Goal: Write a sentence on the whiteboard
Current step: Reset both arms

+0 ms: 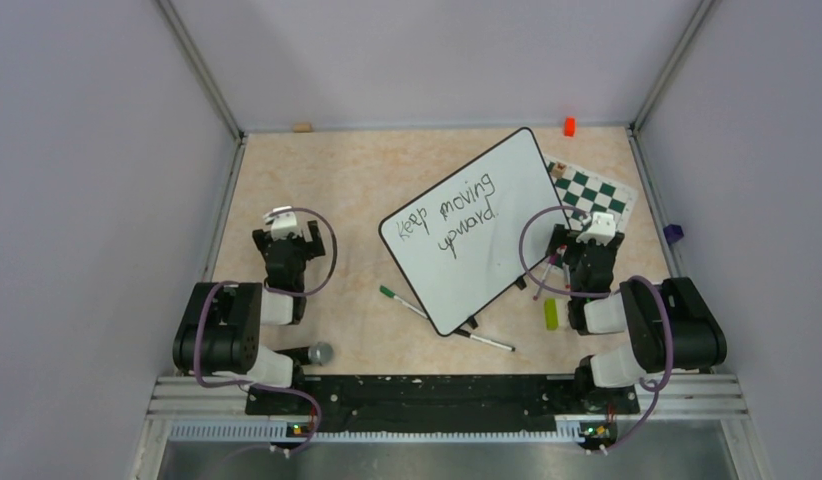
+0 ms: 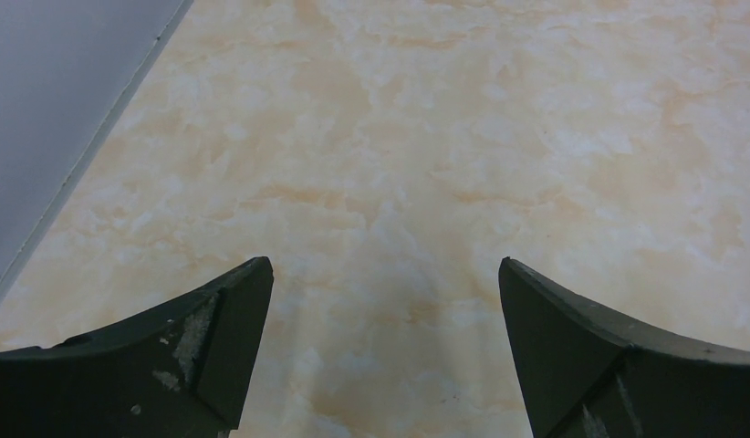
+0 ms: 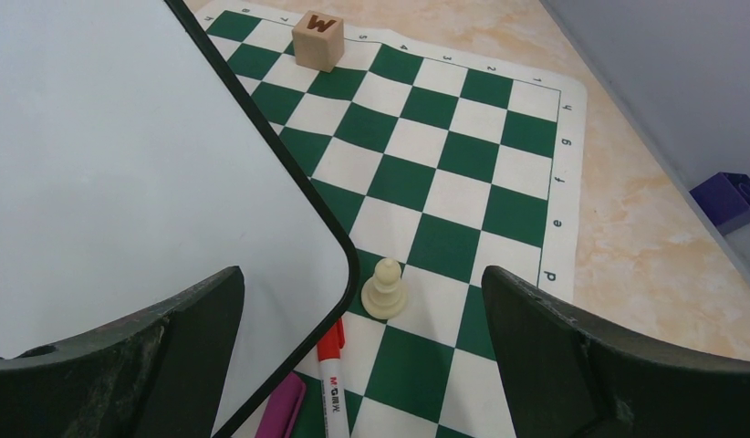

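The whiteboard [image 1: 497, 265] lies tilted in the middle of the table, white with a thin black rim. The sentence [image 1: 449, 218] is on it in dark marker, two lines reading "Keep moving upward". My left gripper [image 1: 285, 228] hovers left of the board, open [image 2: 385, 265] over bare table with nothing between its fingers. My right gripper [image 1: 593, 238] is at the board's right edge, open [image 3: 361, 270] and empty. In the right wrist view a rounded corner of the whiteboard [image 3: 125, 164] sits below its left finger; no writing shows there.
A chess mat [image 3: 444, 155] lies partly under the board, with a white pawn [image 3: 385, 289], a wooden W cube [image 3: 317, 39], a red marker [image 3: 332, 365] and a purple piece [image 3: 280, 411]. A green marker [image 1: 402, 302] and a black marker [image 1: 485, 342] lie near the board's front corner.
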You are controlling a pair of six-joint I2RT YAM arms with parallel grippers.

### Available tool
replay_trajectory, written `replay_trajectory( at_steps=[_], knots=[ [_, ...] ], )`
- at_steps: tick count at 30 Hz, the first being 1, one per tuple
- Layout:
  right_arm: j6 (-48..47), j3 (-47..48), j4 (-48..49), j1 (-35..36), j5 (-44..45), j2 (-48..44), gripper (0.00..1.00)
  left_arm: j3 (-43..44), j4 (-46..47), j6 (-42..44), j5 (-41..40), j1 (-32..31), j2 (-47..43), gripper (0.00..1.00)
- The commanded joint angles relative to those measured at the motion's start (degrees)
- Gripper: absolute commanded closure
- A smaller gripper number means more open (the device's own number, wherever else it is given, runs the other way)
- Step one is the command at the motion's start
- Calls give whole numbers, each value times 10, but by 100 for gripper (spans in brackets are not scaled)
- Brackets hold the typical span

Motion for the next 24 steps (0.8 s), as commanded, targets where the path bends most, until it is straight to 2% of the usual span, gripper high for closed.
replay_trajectory(
  at_steps=[1,5,24],
  knots=[
    [4,9,33,4,-6,-1,1,18,27,3,23,3,-6,1],
    [4,9,33,4,-7,-1,1,27,7,-8,35,20,-10,1],
    [4,9,33,3,-7,-1,1,26,11,-7,35,21,-8,1]
  ],
)
